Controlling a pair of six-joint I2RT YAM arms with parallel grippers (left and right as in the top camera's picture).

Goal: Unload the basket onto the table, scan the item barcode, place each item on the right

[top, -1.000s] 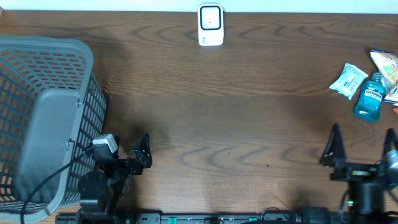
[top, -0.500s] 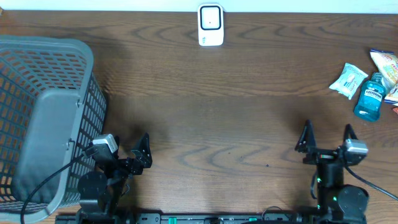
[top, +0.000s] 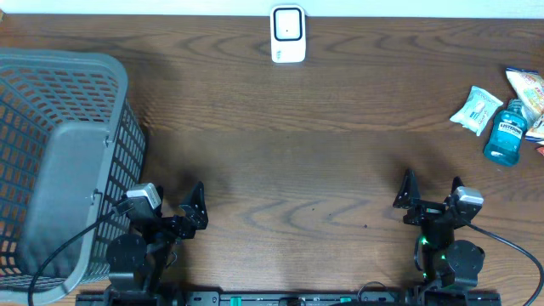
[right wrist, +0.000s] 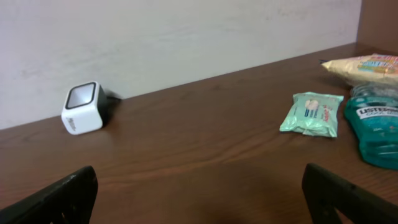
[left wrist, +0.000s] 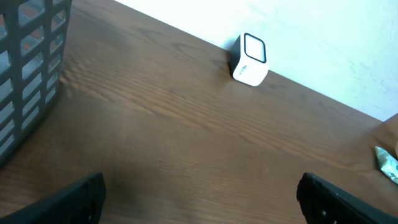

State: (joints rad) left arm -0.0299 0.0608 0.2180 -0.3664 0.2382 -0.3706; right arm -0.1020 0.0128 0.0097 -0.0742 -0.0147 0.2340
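Note:
The white barcode scanner [top: 288,34] stands at the table's far edge and also shows as scanner [left wrist: 250,59] and scanner [right wrist: 84,107]. The items lie at the far right: a pale green packet [top: 476,110], a blue mouthwash bottle [top: 507,133] and a snack bag [top: 529,89]. In the right wrist view the packet [right wrist: 311,114] lies left of the bottle [right wrist: 375,127]. My left gripper [top: 174,206] rests open near the front left, empty [left wrist: 201,194]. My right gripper [top: 431,192] is open and empty at the front right [right wrist: 199,190], well short of the items.
A large grey mesh basket [top: 59,170] fills the left side, right beside my left arm, and its wall [left wrist: 25,68] shows in the left wrist view. The wall runs behind the scanner. Dark wood table [top: 297,153] lies between the grippers and the scanner.
My right arm has swung left from the table's right edge to the front right, still open. The left arm and all objects have stayed put.

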